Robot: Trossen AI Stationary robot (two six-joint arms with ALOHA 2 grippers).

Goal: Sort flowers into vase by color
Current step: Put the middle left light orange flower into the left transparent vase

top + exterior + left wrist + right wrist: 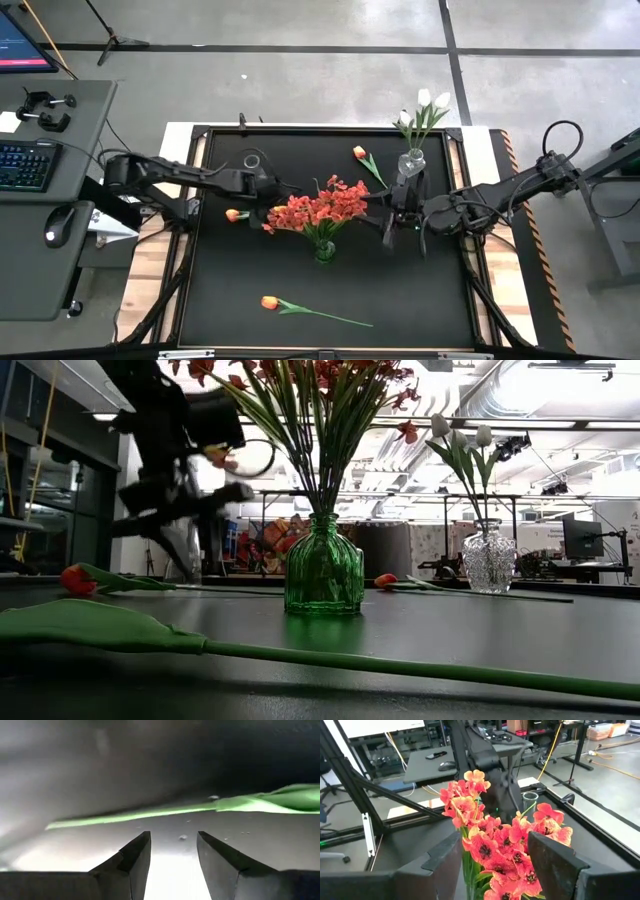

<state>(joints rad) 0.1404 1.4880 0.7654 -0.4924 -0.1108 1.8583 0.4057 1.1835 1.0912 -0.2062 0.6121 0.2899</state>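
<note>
left gripper (pixel 172 845) open | green stem (pixel 135 815) just beyond fingertips, lying crosswise (leaf end right) | right gripper (pixel 492 852) open

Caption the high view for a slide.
Left gripper open over an orange tulip; right gripper open beside the red bouquet; white tulips already in their vase.

— What sort of place is this looking like?
— A robotics lab: exposed silver ceiling ducts (pixel 560 395) are running overhead, and a grey desk (pixel 50 230) is carrying a black keyboard (pixel 28 165) and mouse (pixel 55 226).
</note>
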